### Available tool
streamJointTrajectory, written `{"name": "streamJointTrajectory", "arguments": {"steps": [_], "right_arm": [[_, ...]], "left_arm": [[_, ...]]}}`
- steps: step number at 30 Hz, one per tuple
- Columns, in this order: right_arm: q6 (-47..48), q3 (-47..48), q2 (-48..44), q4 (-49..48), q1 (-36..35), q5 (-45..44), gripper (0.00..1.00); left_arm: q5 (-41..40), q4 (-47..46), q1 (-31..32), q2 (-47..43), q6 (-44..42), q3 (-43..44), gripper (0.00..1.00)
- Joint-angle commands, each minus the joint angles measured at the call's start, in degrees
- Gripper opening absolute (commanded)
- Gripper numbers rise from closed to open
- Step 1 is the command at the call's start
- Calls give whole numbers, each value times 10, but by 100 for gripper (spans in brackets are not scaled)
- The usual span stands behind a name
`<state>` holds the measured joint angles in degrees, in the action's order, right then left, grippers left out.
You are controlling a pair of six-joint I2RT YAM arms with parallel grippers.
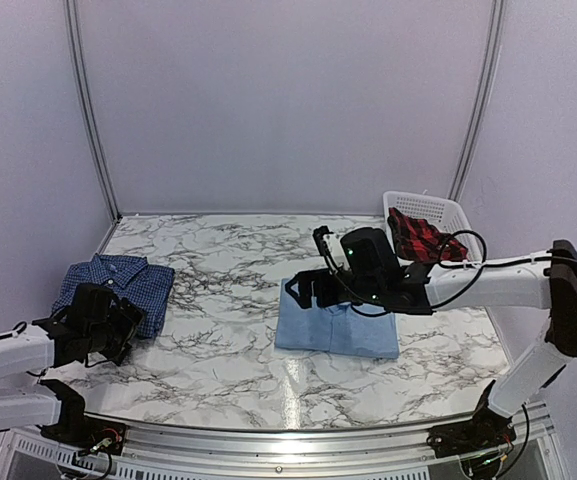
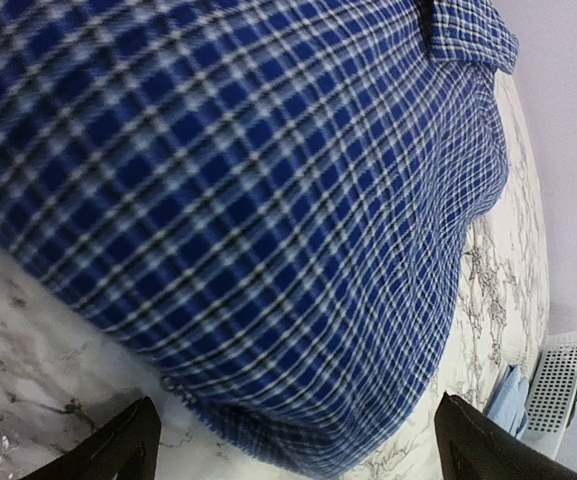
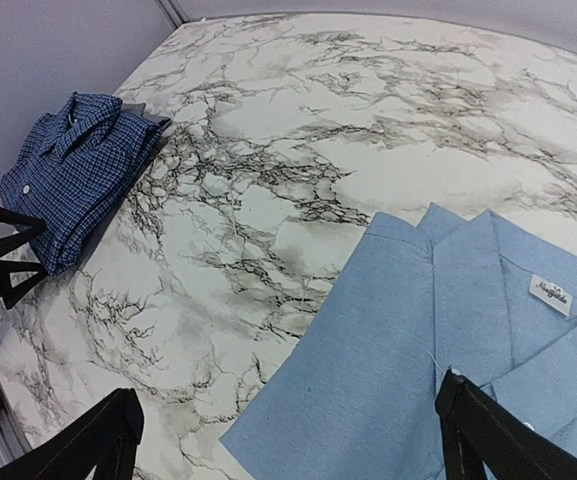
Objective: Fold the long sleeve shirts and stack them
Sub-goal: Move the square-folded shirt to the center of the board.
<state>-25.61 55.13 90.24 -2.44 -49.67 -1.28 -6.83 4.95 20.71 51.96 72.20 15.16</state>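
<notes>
A: Left gripper (image 2: 293,410)?
B: Spread wide, pinching nothing, just beside the folded dark blue white-checked cloth shirt (image 1: 118,280) at the left of the white marble table (image 1: 228,260).
A: Right gripper (image 3: 288,390)?
B: Spread wide too, over the folded plain light blue shirt (image 1: 338,330), mid-table.

Saw a white marble-patterned desk with black veining (image 1: 218,360), glossy along its near edge. Found a white slatted plastic basket (image 1: 438,207) at the far right corner of the desk, with a crumpled red-and-black plaid cloth (image 1: 420,238) inside. Noted pale grey wall panels (image 1: 288,100) behind, joined by slim metal posts (image 1: 90,110).
</notes>
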Motion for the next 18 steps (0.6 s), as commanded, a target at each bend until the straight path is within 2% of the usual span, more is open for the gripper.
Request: {"name": "streamJointTrajectory", "arguments": {"steps": [1, 4, 6, 8, 12, 18], "right_arm": [[13, -11, -34, -14, -10, -57, 99], [11, -24, -50, -17, -10, -74, 99], [8, -32, -62, -21, -10, -81, 99], [8, -38, -72, -23, -10, -85, 99], [15, -47, -86, -26, -10, -92, 99], [23, -58, -98, -43, -10, -96, 99]], "left_arm": [[35, -125, -14, 70, -28, -2, 99], [47, -167, -24, 131, -28, 3, 95], [46, -167, -25, 159, -32, 13, 86], [42, -167, -25, 177, -31, 20, 74], [36, -168, -25, 204, -29, 29, 44], [41, -169, -26, 235, -38, 47, 17]]}}
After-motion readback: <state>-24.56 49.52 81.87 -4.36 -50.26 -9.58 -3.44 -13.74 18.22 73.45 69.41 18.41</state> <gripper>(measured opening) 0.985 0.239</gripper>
